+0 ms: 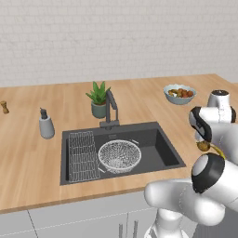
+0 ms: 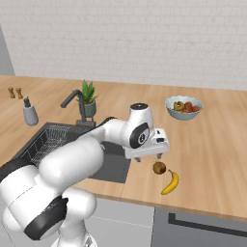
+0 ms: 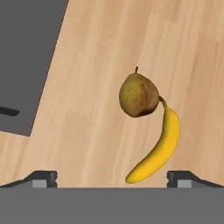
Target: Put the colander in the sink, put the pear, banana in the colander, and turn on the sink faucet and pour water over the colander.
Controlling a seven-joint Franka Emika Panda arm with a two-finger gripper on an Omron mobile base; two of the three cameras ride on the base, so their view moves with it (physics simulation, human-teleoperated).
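Note:
The wire-mesh colander (image 1: 119, 155) sits in the dark sink (image 1: 160, 142) beside the ribbed rack (image 1: 82, 155). The faucet (image 1: 110, 109) stands behind the basin with no water running. On the counter right of the sink lie the brown pear (image 3: 138, 95) and the yellow banana (image 3: 159, 148), touching each other; they show too as pear (image 2: 159, 168) and banana (image 2: 170, 182). My gripper (image 2: 148, 158) hovers open just above and slightly left of the pear, holding nothing. In the hand view its fingertips (image 3: 43, 178) are spread wide, with the banana's lower end near the right one.
A glazed fruit bowl (image 1: 180, 93) with small fruits stands at the back right. A potted plant (image 1: 98, 100) is behind the faucet and a grey soap dispenser (image 1: 45, 124) is left of the sink. The counter's front edge runs close to the banana.

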